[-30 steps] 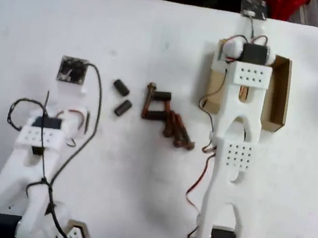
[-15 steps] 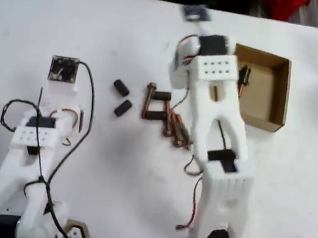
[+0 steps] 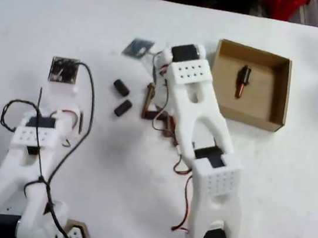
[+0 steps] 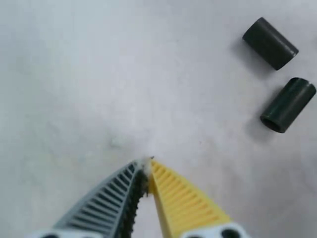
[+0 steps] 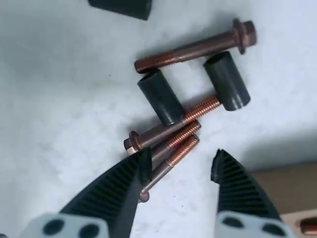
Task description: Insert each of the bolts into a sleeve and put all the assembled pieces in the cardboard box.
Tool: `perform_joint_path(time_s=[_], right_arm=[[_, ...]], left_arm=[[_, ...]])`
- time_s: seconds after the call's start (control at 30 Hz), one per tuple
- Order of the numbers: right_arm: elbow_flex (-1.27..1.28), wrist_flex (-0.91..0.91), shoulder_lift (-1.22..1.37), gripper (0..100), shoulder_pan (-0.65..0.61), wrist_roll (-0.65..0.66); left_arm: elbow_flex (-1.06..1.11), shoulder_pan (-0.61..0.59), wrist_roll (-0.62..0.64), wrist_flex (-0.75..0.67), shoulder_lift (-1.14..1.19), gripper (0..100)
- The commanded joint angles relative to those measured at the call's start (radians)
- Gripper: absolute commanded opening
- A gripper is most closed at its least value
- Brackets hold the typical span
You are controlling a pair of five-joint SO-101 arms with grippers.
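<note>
Swung clear of the brown cardboard box (image 3: 262, 98), where one sleeved bolt (image 3: 242, 81) now lies, the right arm (image 3: 194, 100) hangs over loose copper bolts (image 5: 166, 144) and black cylindrical sleeves (image 5: 161, 96) on the white counter (image 3: 110, 171), jaws apart (the left arm's (image 3: 35, 137) jaws are together).

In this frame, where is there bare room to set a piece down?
Free: the box floor beside the one assembled piece; the table on the near side of the box; the table's far-left corner. Crowded: the middle, where the open right gripper hangs over bolts and sleeves, two loose sleeves just left of them.
</note>
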Motion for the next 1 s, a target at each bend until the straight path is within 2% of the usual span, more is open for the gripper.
perform_joint_path(time_s=[0.0,0.17,0.37,0.53,0.97], right_arm=[[-0.006,0.03,-0.008,19.1,-0.015,0.189],[0.0,0.03,-0.007,19.2,-0.05,0.227],[0.124,0.019,-0.016,28.5,-0.134,0.23],[0.13,-0.025,-0.008,25.0,-0.125,0.23],[0.123,-0.171,0.087,24.8,-0.102,0.233]], left_arm=[[-0.017,-0.015,-0.064,-0.029,-0.004,3],[-0.021,-0.016,-0.101,-0.029,-0.004,2],[-0.023,-0.016,-0.101,-0.029,-0.004,2],[-0.023,-0.016,-0.103,-0.029,-0.004,2],[-0.02,-0.018,-0.104,-0.049,-0.004,2]])
